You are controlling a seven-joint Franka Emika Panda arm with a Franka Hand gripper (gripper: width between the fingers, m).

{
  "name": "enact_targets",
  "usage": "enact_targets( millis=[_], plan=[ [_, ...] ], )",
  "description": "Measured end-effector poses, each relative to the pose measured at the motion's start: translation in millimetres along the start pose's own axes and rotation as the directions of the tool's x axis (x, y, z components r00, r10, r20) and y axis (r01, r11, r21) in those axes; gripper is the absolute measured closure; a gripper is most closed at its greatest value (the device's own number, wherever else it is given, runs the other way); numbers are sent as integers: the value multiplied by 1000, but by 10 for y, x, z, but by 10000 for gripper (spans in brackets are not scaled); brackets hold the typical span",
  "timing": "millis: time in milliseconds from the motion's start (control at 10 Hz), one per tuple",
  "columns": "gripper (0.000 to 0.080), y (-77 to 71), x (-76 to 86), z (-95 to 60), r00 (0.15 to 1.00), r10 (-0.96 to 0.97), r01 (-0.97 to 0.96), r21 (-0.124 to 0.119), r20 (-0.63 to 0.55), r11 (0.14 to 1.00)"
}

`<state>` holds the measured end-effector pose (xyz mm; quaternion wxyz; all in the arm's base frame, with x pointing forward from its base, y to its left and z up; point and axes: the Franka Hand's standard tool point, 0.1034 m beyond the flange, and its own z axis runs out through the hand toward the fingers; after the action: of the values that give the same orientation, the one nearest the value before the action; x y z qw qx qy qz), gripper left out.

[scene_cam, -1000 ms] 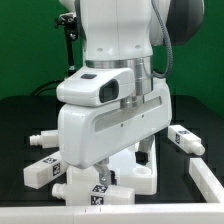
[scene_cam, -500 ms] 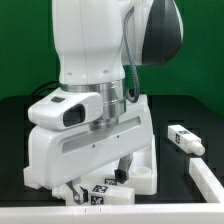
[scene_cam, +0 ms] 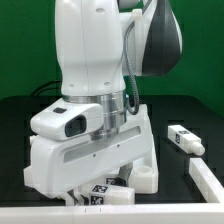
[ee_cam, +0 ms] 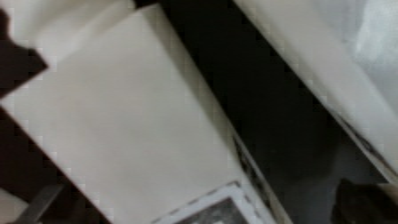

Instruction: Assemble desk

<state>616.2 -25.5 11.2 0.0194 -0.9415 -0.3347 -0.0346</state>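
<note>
Nearest the exterior camera, a white square-section plastic leg point(scene_cam: 103, 194) bearing a black-and-white marker tag lay on the black table point(scene_cam: 190, 110). The robot's big white two-finger gripper point(scene_cam: 95, 183) hung low right over it, its open fingertips showing below its bulky body, on either side of the leg. Just behind, toward the exterior view's right, a corner of the white plastic tray-like desk top point(scene_cam: 146, 178) showed beneath the gripper, and farther back on that side a second white tagged leg point(scene_cam: 186, 139) lay well apart, while the wrist view showed the nearest leg with its marker tag between the dark fingertips.
</note>
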Motion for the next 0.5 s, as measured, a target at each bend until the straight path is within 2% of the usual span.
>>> enact_targets(
  millis=[200,300,400,500],
  plan=[
    [399,0,0,0,1000,0,0,0,0,1000],
    [399,0,-4,2,1000,-1,1,0,1,1000],
    [535,-4,-8,6,1000,-1,1,1,2,1000],
    [535,7,-30,-6,1000,-16,16,13,15,1000]
  ],
)
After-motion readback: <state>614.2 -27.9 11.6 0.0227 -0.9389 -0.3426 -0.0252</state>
